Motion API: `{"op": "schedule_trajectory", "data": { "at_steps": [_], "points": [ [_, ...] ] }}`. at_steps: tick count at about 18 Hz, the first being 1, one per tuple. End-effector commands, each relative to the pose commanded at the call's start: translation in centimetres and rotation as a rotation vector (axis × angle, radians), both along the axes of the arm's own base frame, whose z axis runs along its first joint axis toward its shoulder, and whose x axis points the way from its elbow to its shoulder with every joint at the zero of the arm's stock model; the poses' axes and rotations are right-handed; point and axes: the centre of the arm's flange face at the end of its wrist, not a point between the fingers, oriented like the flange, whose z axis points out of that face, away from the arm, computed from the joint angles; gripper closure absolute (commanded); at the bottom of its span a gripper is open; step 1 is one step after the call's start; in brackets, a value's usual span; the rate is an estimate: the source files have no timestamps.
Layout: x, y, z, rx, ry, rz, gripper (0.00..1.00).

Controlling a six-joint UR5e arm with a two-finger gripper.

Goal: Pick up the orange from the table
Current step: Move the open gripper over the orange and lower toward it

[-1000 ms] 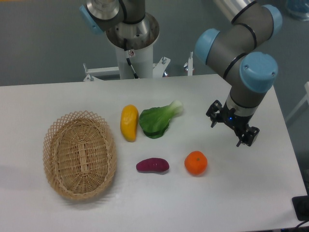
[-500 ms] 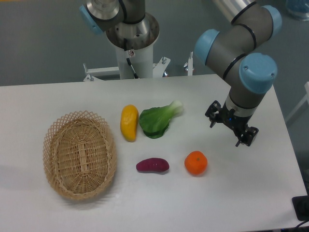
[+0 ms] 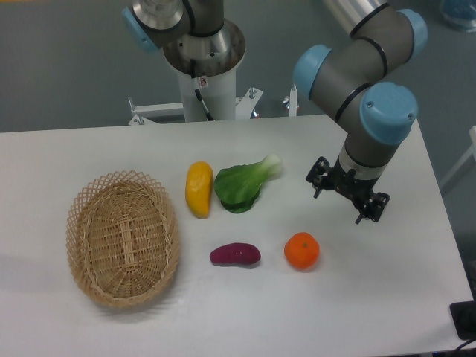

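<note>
**Gripper held above the table, up and to the right of the orange**

The orange (image 3: 302,251) is seen resting on the white table (image 3: 387,297), in the lower right part of the frame. It is not touched by anything. The purple sweet potato (image 3: 235,255) is found just to its left, with a clear gap between the two.

The gripper (image 3: 347,197) is seen right of centre in the frame, above and to the right of the orange and apart from it. It is carried by the grey arm (image 3: 357,67) with blue joint caps, which is seen reaching down from the upper right corner. The two black fingers are spread wide, one at the left end and one at the lower right end of the black head, and nothing is held between them.

Near the centre of the frame, a yellow elongated fruit (image 3: 198,189) is laid beside a leafy green vegetable (image 3: 244,184); the two are close, and whether they touch cannot be told. A woven wicker basket (image 3: 84,223) is placed at the left side of the table.
</note>
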Motion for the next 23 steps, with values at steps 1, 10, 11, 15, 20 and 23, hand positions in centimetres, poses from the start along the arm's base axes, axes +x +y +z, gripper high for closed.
{"op": "schedule_trajectory", "data": {
  "at_steps": [1,10,11,15,20,23],
  "points": [
    [-0.1,0.4,-0.8,0.0,0.0,0.026,0.0],
    [1.3,1.7,-4.6,-0.024,-0.032,0.0,0.0],
    [1.4,1.7,-4.8,-0.026,-0.035,-0.001,0.0],
    [1.6,2.0,-6.3,-0.043,-0.055,-0.006,0.0],
    [2.1,3.2,-7.2,-0.034,-0.036,-0.015,0.0],
    [2.1,3.1,-8.2,-0.018,-0.01,-0.015,0.0]
  ]
}}
